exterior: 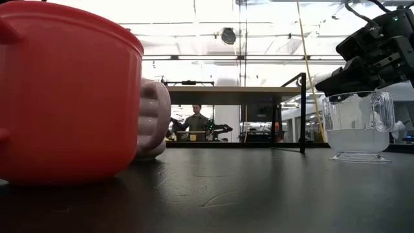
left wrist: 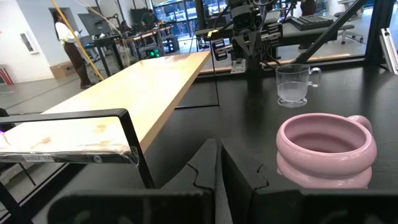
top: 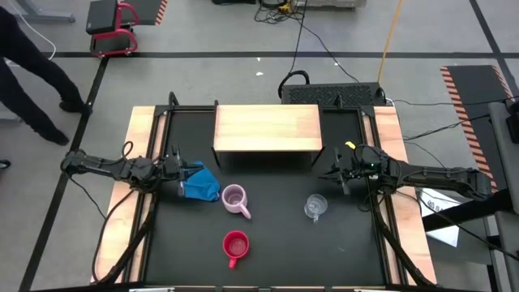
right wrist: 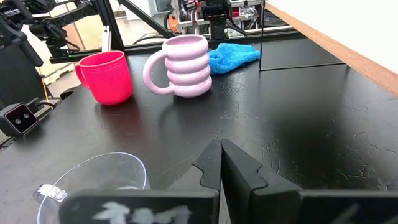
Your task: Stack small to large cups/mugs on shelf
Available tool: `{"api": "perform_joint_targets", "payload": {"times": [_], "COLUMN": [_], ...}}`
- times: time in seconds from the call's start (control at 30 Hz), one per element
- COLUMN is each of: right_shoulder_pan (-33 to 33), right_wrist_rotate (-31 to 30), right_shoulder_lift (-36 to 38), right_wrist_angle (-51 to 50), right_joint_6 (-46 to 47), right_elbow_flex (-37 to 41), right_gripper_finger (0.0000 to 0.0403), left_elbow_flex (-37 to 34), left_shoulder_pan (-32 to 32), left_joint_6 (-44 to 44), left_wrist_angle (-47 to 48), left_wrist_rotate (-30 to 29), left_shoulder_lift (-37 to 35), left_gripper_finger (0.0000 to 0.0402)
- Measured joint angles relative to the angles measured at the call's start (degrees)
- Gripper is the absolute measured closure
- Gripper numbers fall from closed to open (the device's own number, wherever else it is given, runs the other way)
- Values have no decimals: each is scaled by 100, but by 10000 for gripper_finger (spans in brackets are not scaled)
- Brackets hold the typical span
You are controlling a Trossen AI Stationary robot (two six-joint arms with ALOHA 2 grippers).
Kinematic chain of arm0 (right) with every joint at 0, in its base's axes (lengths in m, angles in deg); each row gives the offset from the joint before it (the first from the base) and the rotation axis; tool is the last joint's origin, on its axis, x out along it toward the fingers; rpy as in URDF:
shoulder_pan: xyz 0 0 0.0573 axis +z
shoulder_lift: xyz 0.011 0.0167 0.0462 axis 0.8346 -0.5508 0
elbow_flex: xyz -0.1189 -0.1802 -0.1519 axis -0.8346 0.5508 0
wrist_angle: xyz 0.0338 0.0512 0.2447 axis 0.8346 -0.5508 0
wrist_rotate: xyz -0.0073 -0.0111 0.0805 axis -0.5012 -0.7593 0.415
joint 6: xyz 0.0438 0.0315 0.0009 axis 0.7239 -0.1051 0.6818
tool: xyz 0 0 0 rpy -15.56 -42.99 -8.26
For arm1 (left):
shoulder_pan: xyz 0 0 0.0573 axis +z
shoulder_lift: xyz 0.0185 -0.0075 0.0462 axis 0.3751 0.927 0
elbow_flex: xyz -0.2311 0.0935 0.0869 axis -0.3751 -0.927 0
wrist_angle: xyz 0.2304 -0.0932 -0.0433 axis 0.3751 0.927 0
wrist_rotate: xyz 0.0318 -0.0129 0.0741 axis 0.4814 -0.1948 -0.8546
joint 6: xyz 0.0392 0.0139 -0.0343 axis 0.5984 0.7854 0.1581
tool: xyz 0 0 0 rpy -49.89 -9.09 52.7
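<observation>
Clear glass cup (top: 315,206), light wooden shelf (top: 267,128), crumpled blue cloth (top: 201,182), matt black tabletop (top: 284,243)

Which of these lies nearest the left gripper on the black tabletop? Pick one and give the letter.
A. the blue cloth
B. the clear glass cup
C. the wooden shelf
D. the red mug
A: in the high view the blue cloth lies right beside the left gripper, while the clear glass cup, red mug and wooden shelf all sit farther off.
</observation>
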Motion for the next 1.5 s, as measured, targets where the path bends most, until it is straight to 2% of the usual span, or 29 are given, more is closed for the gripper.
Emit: {"api": "perform_joint_targets", "payload": {"times": [0.8, 1.0, 1.3, 1.5], "right_shoulder_pan": [-2, -1, 0, 0], "right_wrist_rotate": [-2, -1, 22, 26], "right_shoulder_lift": [-1, -1, 1, -1], "right_wrist_angle": [24, 505, 1578, 1704], "right_joint_6": [-138, -261, 459, 181], "right_elbow_flex": [-1, -1, 1, 1], "right_gripper_finger": [403, 403, 403, 403], "left_elbow_flex": [0, 0, 0, 2], "left_shoulder_pan": [0, 1, -2, -2], "left_joint_6": [-2, -20, -462, 61], "left_wrist_angle": [0, -307, -1040, -1316], "left_wrist_rotate": [0, 2, 6, -9], "left_shoulder_lift": [1, -2, -2, -2], "left_gripper_finger": [376, 376, 376, 376]}}
